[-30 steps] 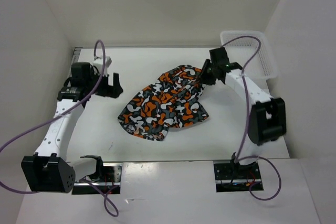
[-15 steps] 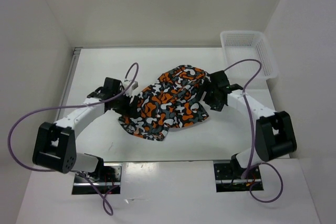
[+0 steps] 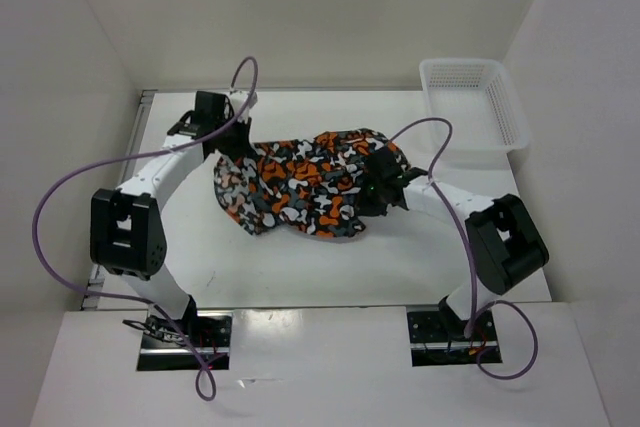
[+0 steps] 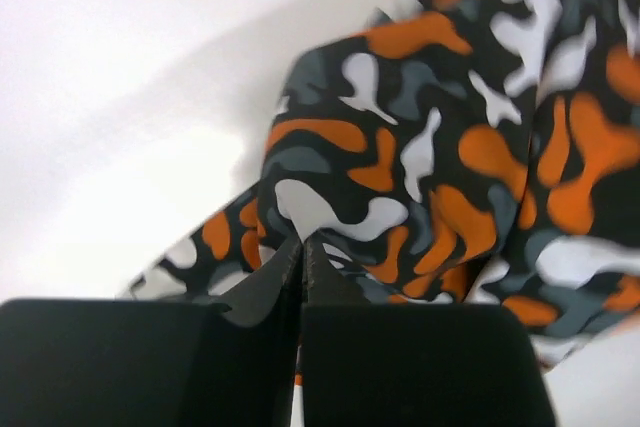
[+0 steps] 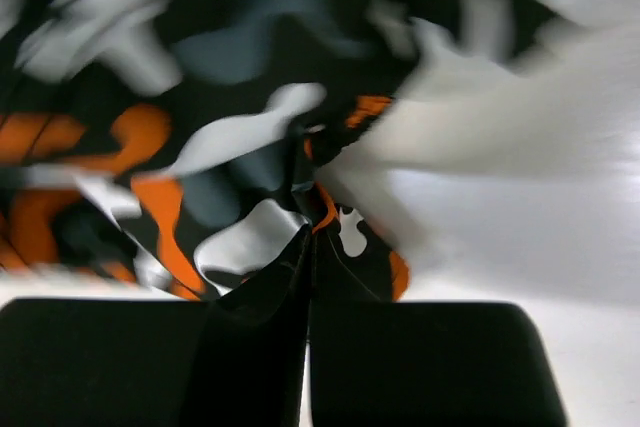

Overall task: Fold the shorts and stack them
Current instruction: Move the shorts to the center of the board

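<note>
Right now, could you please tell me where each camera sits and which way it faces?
Top external: fixed above and behind the bases, looking down at the table; shows both arms, the shorts and the basket.
Left wrist: on the left wrist, looking along the left gripper, shut on the shorts.
Right wrist: on the right wrist, looking along the right gripper, shut on blurred fabric.
Shared: all three show the shorts.

the shorts (image 3: 300, 182) are soft, matt cloth, creased and printed in a blotchy camouflage. the surface (image 3: 420, 252) under them is smooth, matt white. the basket (image 3: 512, 117) is white plastic mesh with a faint sheen. the left fingers (image 4: 150, 362) and right fingers (image 5: 430, 367) look like smooth, matt black plastic. the arm shells (image 3: 165, 162) are smooth white plastic.
</note>
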Robot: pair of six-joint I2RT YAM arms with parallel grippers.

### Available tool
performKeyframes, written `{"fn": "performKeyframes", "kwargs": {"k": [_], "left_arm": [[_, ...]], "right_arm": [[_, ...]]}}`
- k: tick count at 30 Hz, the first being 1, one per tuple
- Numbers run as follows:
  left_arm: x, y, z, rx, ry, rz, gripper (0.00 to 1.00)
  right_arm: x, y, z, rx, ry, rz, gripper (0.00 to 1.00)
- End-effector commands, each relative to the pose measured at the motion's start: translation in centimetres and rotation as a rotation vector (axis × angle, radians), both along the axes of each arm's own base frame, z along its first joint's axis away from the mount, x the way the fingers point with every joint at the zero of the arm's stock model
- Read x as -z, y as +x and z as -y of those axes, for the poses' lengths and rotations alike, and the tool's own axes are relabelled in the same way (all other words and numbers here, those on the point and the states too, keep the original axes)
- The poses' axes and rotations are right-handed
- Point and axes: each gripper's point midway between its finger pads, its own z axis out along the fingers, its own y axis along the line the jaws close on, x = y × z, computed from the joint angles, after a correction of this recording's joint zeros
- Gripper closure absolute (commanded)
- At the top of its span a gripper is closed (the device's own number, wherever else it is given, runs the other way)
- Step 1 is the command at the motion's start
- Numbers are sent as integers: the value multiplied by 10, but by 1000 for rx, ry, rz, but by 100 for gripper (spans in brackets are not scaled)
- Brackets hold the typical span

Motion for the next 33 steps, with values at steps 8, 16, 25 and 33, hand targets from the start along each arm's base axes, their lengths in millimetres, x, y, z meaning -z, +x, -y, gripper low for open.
{"fn": "performKeyframes", "kwargs": {"k": [8,16,25,33], "left_arm": [[-121,101,-53,-171,29,279,82],[-147,46,-53,-121,-30,266,0],[-72,-131,1,127,-193,105,19],[-4,-224,32,301,-242,-62,0]], "right_arm": [[-68,-111,-146,-629,34,142,76],[-100,-62,-77,-277,12,246,7],[-108,-56,-17,91,226,243,7],[-82,-30,7,177,272,185,4]]}}
